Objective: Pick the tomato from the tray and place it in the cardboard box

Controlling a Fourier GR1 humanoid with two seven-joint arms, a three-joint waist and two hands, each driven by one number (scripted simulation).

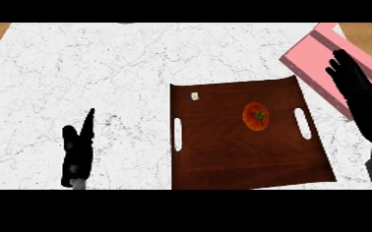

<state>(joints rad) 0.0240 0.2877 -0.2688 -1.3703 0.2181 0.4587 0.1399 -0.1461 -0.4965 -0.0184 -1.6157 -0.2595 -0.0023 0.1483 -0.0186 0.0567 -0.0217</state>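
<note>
While tomato (pixel 256 116) lies on tray (pixel 218 152) | right hand (pixel 354 86) spread, well apart, up-right

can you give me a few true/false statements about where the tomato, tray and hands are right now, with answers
1. The tomato lies on the brown tray. True.
2. The right hand is curled round the tomato. False: it is open, over the pink box, apart from the tomato.
3. The left hand is over the marble counter, left of the tray. True.
4. The tomato is inside the pink box. False: it is on the tray.
5. The tray has a slot handle on each side. True.
</note>
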